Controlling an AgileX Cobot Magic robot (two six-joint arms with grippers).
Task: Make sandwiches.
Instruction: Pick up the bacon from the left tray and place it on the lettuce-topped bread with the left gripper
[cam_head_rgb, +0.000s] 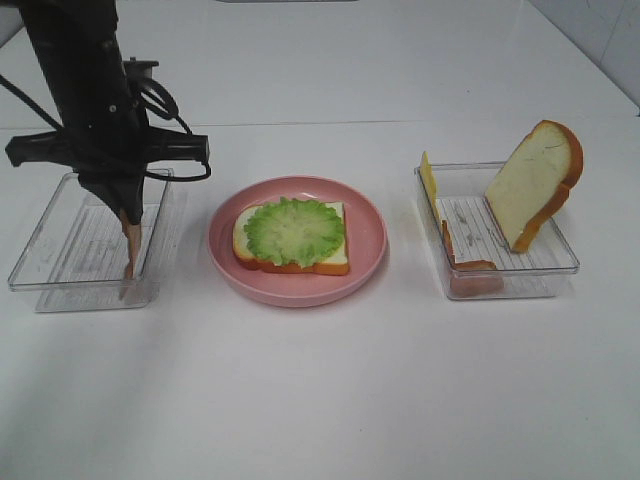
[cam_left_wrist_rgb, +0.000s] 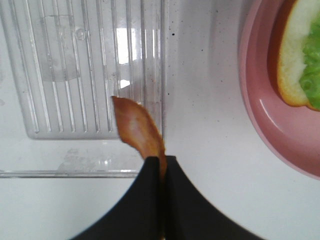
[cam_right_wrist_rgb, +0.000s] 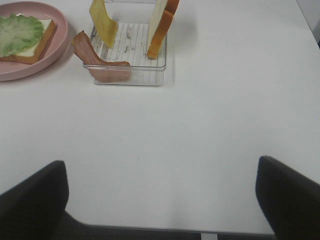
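Observation:
My left gripper (cam_head_rgb: 124, 210) is shut on the upper end of a reddish-brown bacon strip (cam_head_rgb: 129, 245), which hangs down into the left clear tray (cam_head_rgb: 50, 250). The left wrist view shows the closed fingers (cam_left_wrist_rgb: 150, 185) pinching the strip (cam_left_wrist_rgb: 135, 125) above the tray's edge. On the pink plate (cam_head_rgb: 365, 250) lies a bread slice (cam_head_rgb: 335, 255) with green lettuce (cam_head_rgb: 294, 230) on it. The right tray (cam_head_rgb: 560, 255) holds a yellow cheese slice (cam_head_rgb: 428, 180), a leaning bread slice (cam_head_rgb: 535, 180) and another bacon strip (cam_head_rgb: 470, 268). My right gripper (cam_right_wrist_rgb: 160, 200) is open and empty, well short of that tray (cam_right_wrist_rgb: 145, 75).
The left tray (cam_left_wrist_rgb: 75, 75) holds nothing besides the hanging strip. The plate (cam_left_wrist_rgb: 270, 125) lies just to the right of it. White tabletop (cam_head_rgb: 320, 400) stretches in front of the plate and trays. The right arm is out of the high view.

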